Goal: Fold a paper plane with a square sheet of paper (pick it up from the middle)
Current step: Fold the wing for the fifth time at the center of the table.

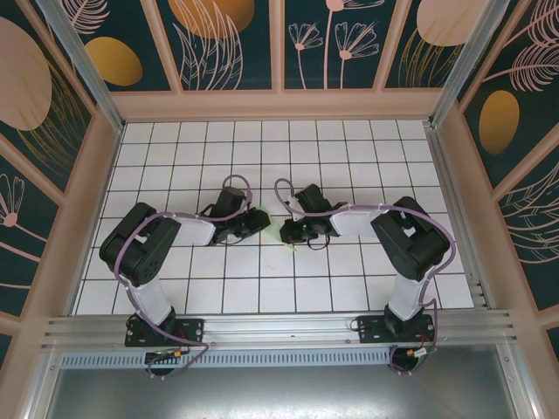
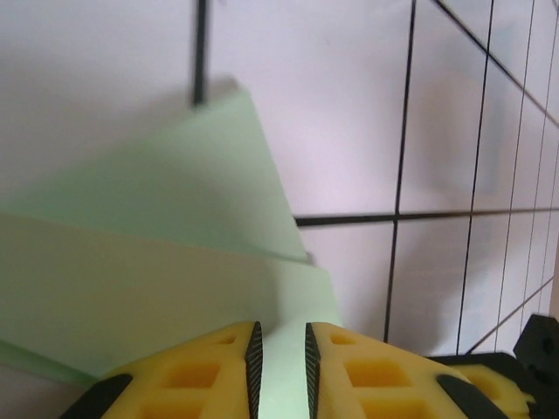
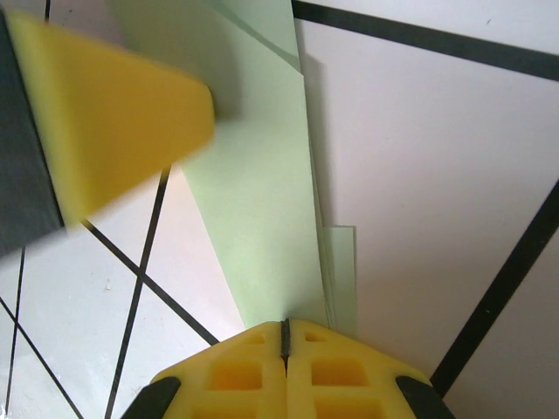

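On the gridded table, the right gripper pinches the paper, which looks light and limp; the left gripper is slightly parted. Probably best held at creases.

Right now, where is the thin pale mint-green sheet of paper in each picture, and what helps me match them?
Top external: the pale mint-green sheet of paper is a small patch at centre, between the arm tips.
Left wrist: the sheet covers the lower left, down to the left gripper.
Right wrist: a band from top centre down to the shut right gripper.
Shared landmark: the white table with black grid lines.
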Motion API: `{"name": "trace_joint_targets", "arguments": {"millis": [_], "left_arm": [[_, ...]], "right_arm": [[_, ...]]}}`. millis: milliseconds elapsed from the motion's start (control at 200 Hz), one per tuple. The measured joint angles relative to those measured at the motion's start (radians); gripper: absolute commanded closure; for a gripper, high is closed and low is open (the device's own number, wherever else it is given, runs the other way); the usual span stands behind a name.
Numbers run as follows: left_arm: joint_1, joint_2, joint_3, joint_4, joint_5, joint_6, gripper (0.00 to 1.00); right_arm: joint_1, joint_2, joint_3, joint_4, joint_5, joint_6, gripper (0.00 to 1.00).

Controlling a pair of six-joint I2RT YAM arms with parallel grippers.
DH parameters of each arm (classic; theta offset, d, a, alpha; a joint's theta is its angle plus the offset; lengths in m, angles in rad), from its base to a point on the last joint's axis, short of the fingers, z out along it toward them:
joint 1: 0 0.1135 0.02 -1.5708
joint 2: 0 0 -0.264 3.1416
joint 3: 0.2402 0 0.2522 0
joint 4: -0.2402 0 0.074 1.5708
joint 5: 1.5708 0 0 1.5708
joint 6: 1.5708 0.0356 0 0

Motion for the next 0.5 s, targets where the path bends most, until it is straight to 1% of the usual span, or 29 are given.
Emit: {"name": "trace_joint_targets", "arguments": {"millis": [260, 425, 500], "left_arm": [[0.159, -0.024, -0.03, 0.0, 0.021, 0.038, 0.77], [0.214, -0.054, -0.032, -0.051, -0.051, 0.076, 0.78], [0.218, -0.122, -0.055, -0.089, -0.081, 0.091, 0.79]], "right_arm": [[0.0, 0.0, 0.0, 0.0, 0.0, -0.002, 1.0], [0.0, 0.0, 0.0, 0.0, 0.0, -0.002, 1.0], [0.0, 0.0, 0.0, 0.001, -0.003, -0.002, 1.0]]}}
